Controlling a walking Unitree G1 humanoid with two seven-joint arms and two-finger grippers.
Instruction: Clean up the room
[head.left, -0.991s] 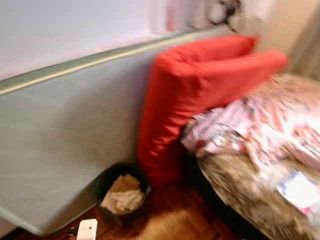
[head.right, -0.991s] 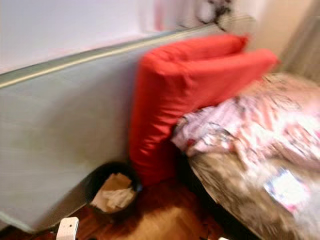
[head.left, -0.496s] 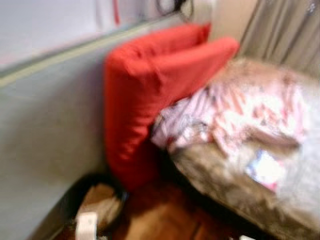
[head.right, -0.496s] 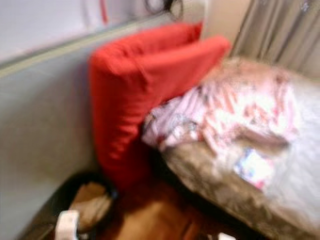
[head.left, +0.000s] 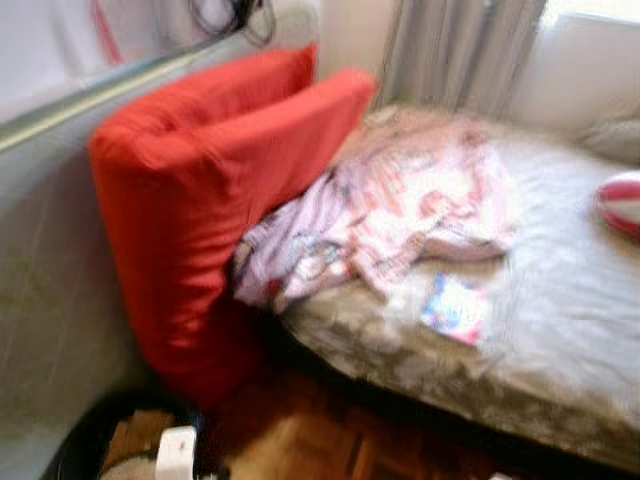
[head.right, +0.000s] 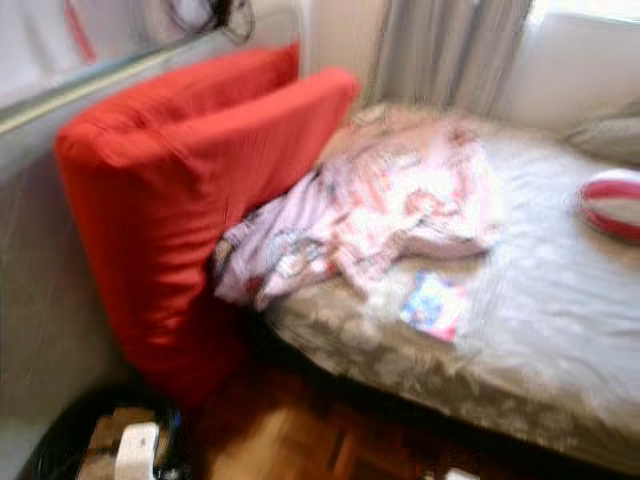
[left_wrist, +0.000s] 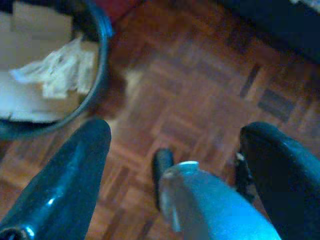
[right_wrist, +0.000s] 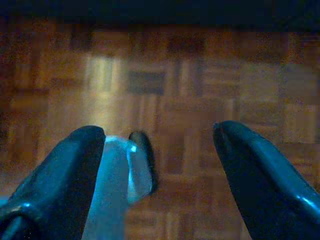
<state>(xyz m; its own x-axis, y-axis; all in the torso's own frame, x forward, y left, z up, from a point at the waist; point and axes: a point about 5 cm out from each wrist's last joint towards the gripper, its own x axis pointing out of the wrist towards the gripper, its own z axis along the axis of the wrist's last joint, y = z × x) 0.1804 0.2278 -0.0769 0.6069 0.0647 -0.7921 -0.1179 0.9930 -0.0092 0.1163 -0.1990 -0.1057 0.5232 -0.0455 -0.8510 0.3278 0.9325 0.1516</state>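
A crumpled pink and white garment (head.left: 400, 215) lies on the grey bed (head.left: 560, 320), beside a folded red cushion (head.left: 210, 190) that leans on a grey panel. A small colourful packet (head.left: 455, 308) rests on the sheet near the bed's front edge. A red and white striped round thing (head.left: 622, 200) sits at the far right of the bed. A black bin (left_wrist: 50, 65) holding paper stands on the floor at lower left. My left gripper (left_wrist: 176, 131) hangs open over the parquet near the bin. My right gripper (right_wrist: 157, 132) hangs open over bare parquet.
Parquet floor (head.left: 330, 440) runs between the bin and the bed's dark base. Grey curtains (head.left: 460, 50) and a bright window are behind the bed. A small white block (head.left: 175, 452) shows at the bottom edge by the bin. The eye views are blurred.
The head camera has swung to the right: the cushion and bin slid left, and more of the bed, the curtains and the striped round thing came into view.
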